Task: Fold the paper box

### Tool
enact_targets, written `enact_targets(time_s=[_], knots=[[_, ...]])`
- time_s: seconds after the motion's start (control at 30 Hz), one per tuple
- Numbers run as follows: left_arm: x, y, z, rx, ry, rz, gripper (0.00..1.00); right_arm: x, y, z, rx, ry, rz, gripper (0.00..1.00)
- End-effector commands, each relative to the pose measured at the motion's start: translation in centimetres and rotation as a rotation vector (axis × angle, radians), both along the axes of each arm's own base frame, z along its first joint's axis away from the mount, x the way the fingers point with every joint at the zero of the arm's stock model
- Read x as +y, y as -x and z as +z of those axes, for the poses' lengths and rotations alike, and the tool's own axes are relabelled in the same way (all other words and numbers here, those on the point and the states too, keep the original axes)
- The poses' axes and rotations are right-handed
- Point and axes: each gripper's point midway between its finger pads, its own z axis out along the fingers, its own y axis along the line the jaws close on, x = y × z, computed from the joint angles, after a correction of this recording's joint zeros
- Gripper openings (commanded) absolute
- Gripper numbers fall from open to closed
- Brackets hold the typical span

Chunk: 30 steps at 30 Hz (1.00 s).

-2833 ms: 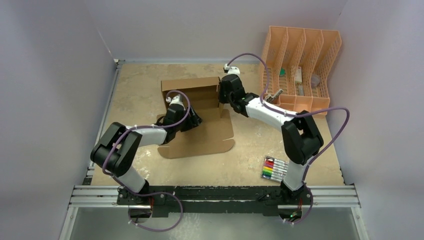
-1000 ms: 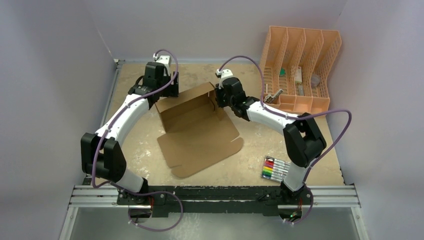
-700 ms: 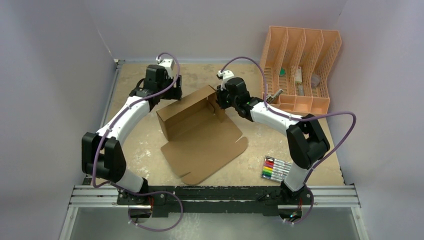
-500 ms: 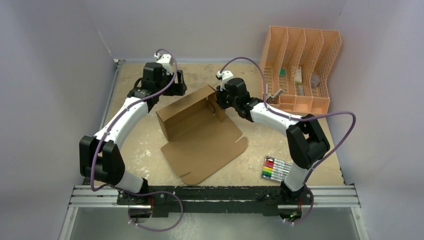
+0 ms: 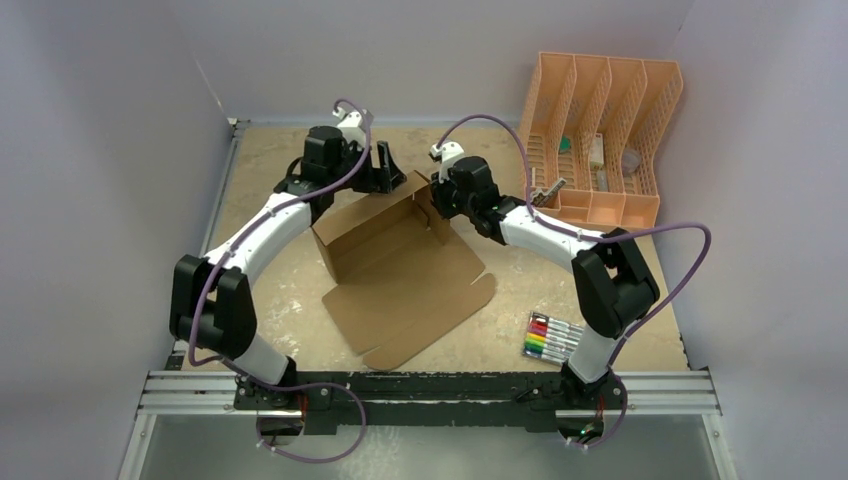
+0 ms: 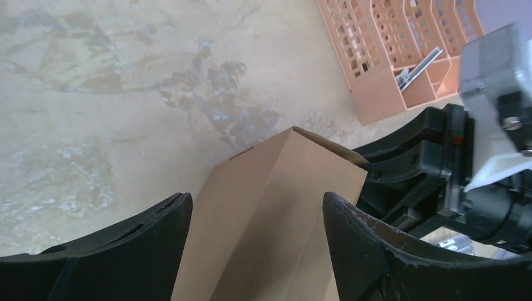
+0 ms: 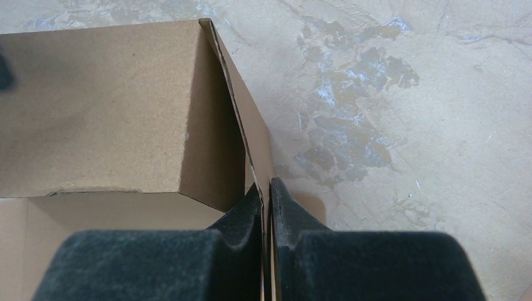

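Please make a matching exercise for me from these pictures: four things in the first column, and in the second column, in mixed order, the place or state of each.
Column one
1. brown cardboard paper box
2. left gripper
3. right gripper
4. peach plastic slotted organizer

Column two
a. shut on a side wall of the box
b. standing at the far right
c. open, at the box's far wall
d. partly folded, one big flap lying flat

Pairs: 1-d, 2-c, 3-a, 4-b
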Motion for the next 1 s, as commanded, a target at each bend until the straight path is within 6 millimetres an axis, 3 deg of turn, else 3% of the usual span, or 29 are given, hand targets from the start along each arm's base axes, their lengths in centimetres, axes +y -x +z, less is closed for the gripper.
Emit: enact_targets(time_s=[0.0,0.27,0.5,0.6,0.97], knots=[[-1.6,-0.3,-0.5,0.006,0.019,-0.052,0.75,0.0,-0.4,-0.2,-0.009,0.021,0.002,0.07],[-1.8,0.1,-3.4,0.040,-0.102,-0.073,0.73,0.6,0.5,0.0,0.017,0.004,0.052,0.10],[-1.5,0.0,-3.6,0.040,-0.120,-0.068,0.73,0.4,1.2,1.8,-0.026,-0.007,0.165,0.29],[-1.4,-0.1,-3.8,0.048,-0.116,-0.067,0.73,-0.1,1.7,2.4,-0.038,-0.036,0.257,0.46],[-1.5,0.0,-4.1,0.055,-0.092,-0.093,0.73,-3.2,3.8,6.1,-0.133,-0.182,0.555,0.61]])
